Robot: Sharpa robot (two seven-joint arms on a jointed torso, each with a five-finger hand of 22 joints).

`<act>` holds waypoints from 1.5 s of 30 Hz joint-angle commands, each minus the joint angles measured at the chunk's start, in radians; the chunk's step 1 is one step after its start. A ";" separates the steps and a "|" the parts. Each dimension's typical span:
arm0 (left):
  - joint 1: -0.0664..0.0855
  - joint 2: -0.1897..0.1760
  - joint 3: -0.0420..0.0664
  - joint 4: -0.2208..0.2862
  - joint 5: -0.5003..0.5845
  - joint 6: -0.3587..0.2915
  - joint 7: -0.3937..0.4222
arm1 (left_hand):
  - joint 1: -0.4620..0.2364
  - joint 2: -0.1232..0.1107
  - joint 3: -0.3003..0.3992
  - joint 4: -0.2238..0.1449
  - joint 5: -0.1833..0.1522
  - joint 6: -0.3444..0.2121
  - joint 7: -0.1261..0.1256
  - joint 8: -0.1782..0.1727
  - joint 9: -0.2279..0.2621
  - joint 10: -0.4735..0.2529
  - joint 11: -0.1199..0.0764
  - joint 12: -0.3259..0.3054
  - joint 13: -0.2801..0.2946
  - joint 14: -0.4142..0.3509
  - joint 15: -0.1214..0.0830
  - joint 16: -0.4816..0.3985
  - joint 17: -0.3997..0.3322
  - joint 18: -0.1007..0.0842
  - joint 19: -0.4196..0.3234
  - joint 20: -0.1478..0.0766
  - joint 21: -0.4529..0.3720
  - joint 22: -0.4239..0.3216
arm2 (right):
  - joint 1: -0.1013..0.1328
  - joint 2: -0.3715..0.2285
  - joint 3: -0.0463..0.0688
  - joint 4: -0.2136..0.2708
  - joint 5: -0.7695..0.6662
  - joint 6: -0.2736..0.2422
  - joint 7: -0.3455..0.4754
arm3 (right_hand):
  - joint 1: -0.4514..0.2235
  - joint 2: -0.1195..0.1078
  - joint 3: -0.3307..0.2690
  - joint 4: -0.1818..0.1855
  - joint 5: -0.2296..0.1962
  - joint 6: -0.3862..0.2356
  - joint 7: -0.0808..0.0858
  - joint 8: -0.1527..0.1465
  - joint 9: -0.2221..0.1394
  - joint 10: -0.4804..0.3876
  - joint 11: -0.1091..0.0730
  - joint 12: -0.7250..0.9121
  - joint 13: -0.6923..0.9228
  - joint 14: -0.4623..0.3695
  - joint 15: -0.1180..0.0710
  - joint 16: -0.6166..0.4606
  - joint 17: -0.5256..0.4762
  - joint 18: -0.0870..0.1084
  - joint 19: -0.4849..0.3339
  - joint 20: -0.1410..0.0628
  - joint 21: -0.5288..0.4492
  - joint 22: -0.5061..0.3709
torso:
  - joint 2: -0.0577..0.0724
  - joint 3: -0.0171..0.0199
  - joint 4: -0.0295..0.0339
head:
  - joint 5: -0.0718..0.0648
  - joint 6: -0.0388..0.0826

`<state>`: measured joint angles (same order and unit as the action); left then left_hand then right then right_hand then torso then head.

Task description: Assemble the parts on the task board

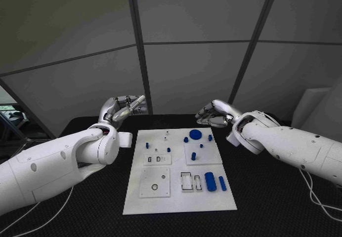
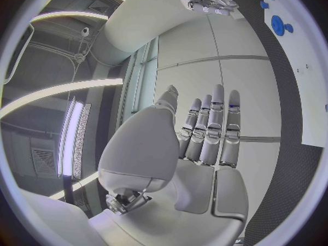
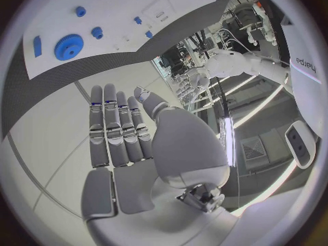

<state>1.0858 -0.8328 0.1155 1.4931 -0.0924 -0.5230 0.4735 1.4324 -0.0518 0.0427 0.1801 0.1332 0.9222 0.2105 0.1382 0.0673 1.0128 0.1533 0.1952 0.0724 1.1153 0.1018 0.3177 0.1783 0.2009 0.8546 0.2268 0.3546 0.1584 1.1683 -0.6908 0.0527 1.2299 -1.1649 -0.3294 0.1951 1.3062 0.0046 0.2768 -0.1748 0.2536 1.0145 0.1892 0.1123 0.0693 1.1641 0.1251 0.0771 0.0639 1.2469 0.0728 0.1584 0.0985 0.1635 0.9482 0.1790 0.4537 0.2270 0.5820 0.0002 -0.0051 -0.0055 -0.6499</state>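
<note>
At far left, left robot hand (image 1: pixel 122 109) raised off black bench (image 1: pixel 78 217), fingers straight, holding nothing; currently moving. Centre: white rectangular task board (image 1: pixel 178 197), small blue plastic parts (image 1: pixel 210 181) lying loose, unassembled. Far right, right robot hand (image 1: pixel 216 114) part open, empty.

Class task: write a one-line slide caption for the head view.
Both hands, left hand and right hand, hover beyond the task board, holding nothing.

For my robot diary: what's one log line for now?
left hand: part open, raised | right hand: part open, raised | small blue parts: untouched on white task board
</note>
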 commanded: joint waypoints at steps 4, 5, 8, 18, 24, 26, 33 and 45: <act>-0.003 -0.030 0.000 0.068 -0.050 0.050 -0.028 | 0.015 0.000 -0.002 -0.014 -0.005 0.017 -0.004 -0.007 0.000 0.020 -0.001 -0.011 -0.002 0.011 -0.002 0.007 0.010 -0.016 0.013 -0.002 0.006 0.000 | 0.025 0.008 0.001 0.025 -0.308 0.083 -0.149 | -0.019 -0.054 0.013 0.011 0.002 0.037 -0.023 -0.030 0.000 0.045 -0.029 -0.015 0.001 0.221 -0.058 0.078 0.075 0.020 0.102 -0.059 0.201 0.114 | 0.028 0.0006 0.0100 | -0.011 0.003; -0.005 -0.038 0.000 0.085 -0.051 0.052 -0.033 | 0.015 0.000 -0.003 -0.015 -0.006 0.018 -0.005 -0.007 0.000 0.021 -0.001 -0.012 -0.002 0.010 -0.001 0.006 0.011 -0.016 0.014 -0.003 0.006 0.000 | 0.032 0.010 0.001 0.032 -0.343 0.095 -0.172 | -0.023 -0.061 0.014 0.016 0.000 0.038 -0.027 -0.034 0.000 0.044 -0.033 -0.015 0.001 0.249 -0.064 0.099 0.092 0.019 0.114 -0.065 0.228 0.130 | 0.038 0.0005 0.0136 | -0.015 0.006; -0.007 -0.049 0.000 0.116 -0.050 0.057 -0.038 | 0.012 0.000 -0.007 -0.015 -0.006 0.021 -0.005 -0.008 0.000 0.024 -0.001 -0.015 -0.002 0.006 0.000 0.003 0.012 -0.016 0.015 -0.003 0.005 0.000 | 0.043 0.012 0.001 0.045 -0.406 0.118 -0.214 | -0.030 -0.077 0.021 0.031 -0.003 0.034 -0.033 -0.044 0.000 0.028 -0.039 -0.012 0.002 0.263 -0.072 0.197 0.157 0.018 0.132 -0.076 0.295 0.171 | 0.053 -0.0028 0.0237 | -0.027 0.012; -0.009 -0.066 0.000 0.171 -0.050 0.068 -0.042 | 0.008 0.001 -0.013 -0.016 -0.006 0.022 -0.004 -0.013 -0.001 0.024 0.001 -0.025 -0.003 -0.003 0.002 -0.003 0.014 -0.017 0.018 -0.003 0.005 -0.001 | 0.057 0.030 0.001 0.058 -0.504 0.142 -0.274 | -0.023 -0.110 0.029 0.076 -0.014 0.004 -0.038 -0.046 0.000 -0.031 -0.034 -0.014 0.003 0.250 -0.074 0.450 0.322 -0.012 0.202 -0.074 0.563 0.460 | 0.099 -0.0110 0.0445 | -0.049 0.031; -0.009 -0.068 0.000 0.180 -0.050 0.077 -0.043 | 0.009 0.002 -0.016 -0.020 -0.005 0.021 -0.003 -0.017 -0.002 0.020 0.003 -0.033 -0.005 -0.010 0.004 -0.009 0.016 -0.017 0.020 -0.003 0.005 -0.002 | 0.058 0.039 0.001 0.055 -0.535 0.165 -0.287 | -0.011 -0.113 0.027 0.092 -0.018 -0.011 -0.039 -0.047 0.000 -0.046 -0.034 -0.014 0.004 0.246 -0.072 0.576 0.420 -0.034 0.255 -0.072 0.690 0.624 | 0.113 -0.0152 0.0531 | -0.058 0.034; -0.009 -0.068 0.000 0.181 -0.050 0.080 -0.044 | 0.010 0.002 -0.017 -0.020 -0.005 0.021 -0.003 -0.018 -0.002 0.019 0.003 -0.035 -0.005 -0.012 0.004 -0.010 0.016 -0.018 0.021 -0.002 0.004 -0.002 | 0.059 0.043 0.001 0.052 -0.543 0.173 -0.290 | -0.006 -0.114 0.026 0.098 -0.019 -0.015 -0.040 -0.047 0.000 -0.047 -0.034 -0.014 0.004 0.242 -0.072 0.637 0.476 -0.040 0.268 -0.071 0.725 0.670 | 0.119 -0.0166 0.0561 | -0.063 0.036; -0.009 -0.067 0.000 0.185 -0.050 0.080 -0.043 | 0.010 0.003 -0.022 -0.025 -0.005 0.019 0.000 -0.025 -0.002 0.010 0.007 -0.047 -0.006 -0.020 0.007 -0.015 0.019 -0.018 0.021 -0.001 0.003 -0.004 | 0.059 0.053 0.001 0.045 -0.553 0.209 -0.297 | 0.002 -0.116 0.025 0.110 -0.021 -0.019 -0.041 -0.047 0.000 -0.047 -0.034 -0.013 0.005 0.238 -0.071 0.748 0.578 -0.051 0.291 -0.069 0.785 0.750 | 0.127 -0.0180 0.0635 | -0.070 0.040; -0.009 -0.066 0.000 0.186 -0.050 0.084 -0.043 | 0.009 0.004 -0.026 -0.027 -0.005 0.016 0.003 -0.029 -0.002 0.004 0.009 -0.053 -0.007 -0.022 0.009 -0.017 0.021 -0.018 0.021 0.000 0.002 -0.004 | 0.059 0.063 0.000 0.031 -0.562 0.264 -0.311 | 0.008 -0.113 0.033 0.118 -0.021 -0.015 -0.043 -0.045 0.002 -0.036 -0.036 -0.012 0.007 0.239 -0.071 0.820 0.645 -0.059 0.310 -0.069 0.824 0.804 | 0.136 -0.0180 0.0669 | -0.075 0.041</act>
<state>1.0755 -0.8993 0.1151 1.6760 -0.1341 -0.4542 0.4272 1.4400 -0.0498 0.0235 0.1529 0.1336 0.9381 0.2088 0.1154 0.0664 1.0213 0.1621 0.1460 0.0666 1.1009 0.1089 0.3043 0.1977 0.2009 0.8702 0.2253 0.3546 0.1550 1.2246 -0.6289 0.0525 1.2619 -1.7105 -0.1029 -0.1046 1.3029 -0.1101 0.3109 -0.0622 0.2352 1.0024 0.1494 0.0694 0.0694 1.1253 0.0910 0.0654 0.0694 1.4652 0.0034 0.9734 0.7398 0.1239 1.2515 0.1089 1.2734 1.0287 0.7152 -0.0177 0.0613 -0.0794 -0.6088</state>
